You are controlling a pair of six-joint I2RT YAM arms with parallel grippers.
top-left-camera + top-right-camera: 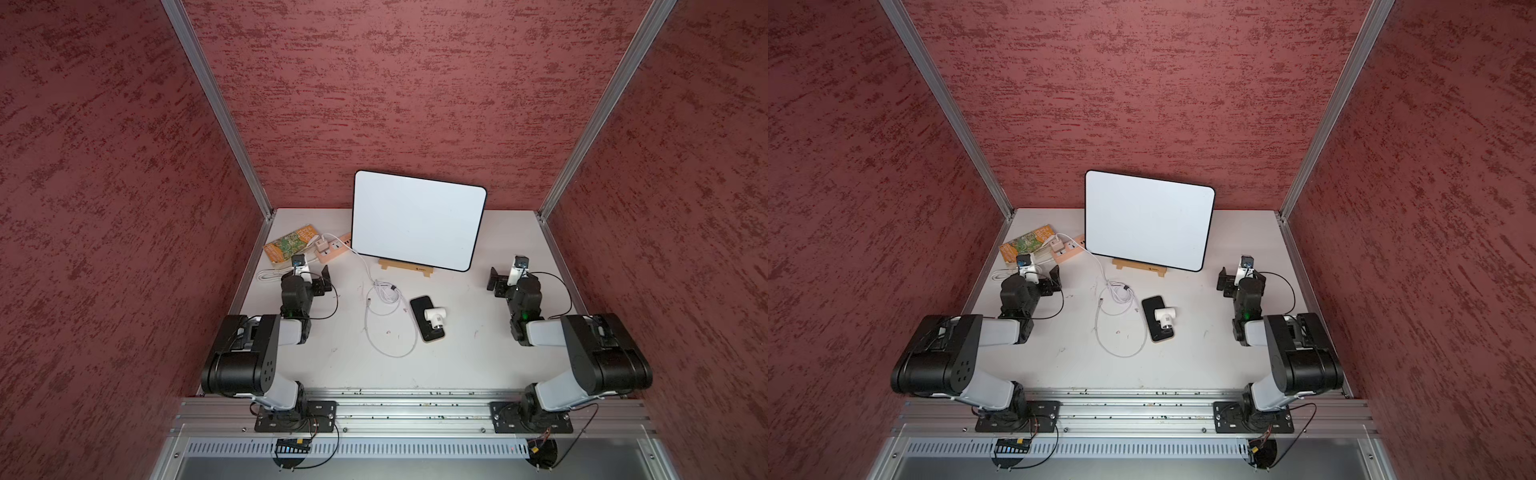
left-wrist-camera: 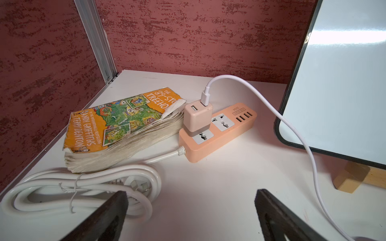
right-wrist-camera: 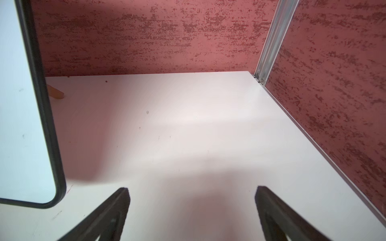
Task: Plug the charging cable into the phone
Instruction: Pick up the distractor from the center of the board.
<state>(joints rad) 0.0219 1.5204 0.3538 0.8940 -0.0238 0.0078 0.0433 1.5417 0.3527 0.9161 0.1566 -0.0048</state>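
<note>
At the back of the worktop (image 1: 465, 365), a large white board (image 1: 417, 224) with a black rim, propped on a wooden stand (image 1: 406, 270). In the back left corner, a worn book (image 2: 117, 123) lying flat beside a peach power strip (image 2: 227, 129). Plugged into that strip, a charger block (image 2: 197, 120). Just in front of the book, a thick white cord (image 2: 83, 183) coiled in a flat oval. On top of the phone (image 1: 419, 305), covering its middle, a small white T-shaped gadget (image 1: 435, 316).

On the left side, the left arm folded low, wrist pointing toward the back. At its end the left gripper (image 1: 323, 281), jaws wide apart and empty, near the coiled cord. On the right side, the right arm in a mirrored pose. The right gripper (image 1: 495, 283) likewise spread wide, holding nothing, over bare worktop beside the board's right edge.

From the charger block, the charging cable (image 1: 384, 292) running past the board's lower left corner to a loose bundle with a black tie in mid-worktop, then out in a wide loop toward the front. Its small white plug tip (image 1: 368, 300) lying free, left of the bundle. Phone flat, screen up, just right of the bundle, apart from the plug tip. Both between the two grippers: cable nearer the left gripper, phone well apart from the right gripper.
</note>
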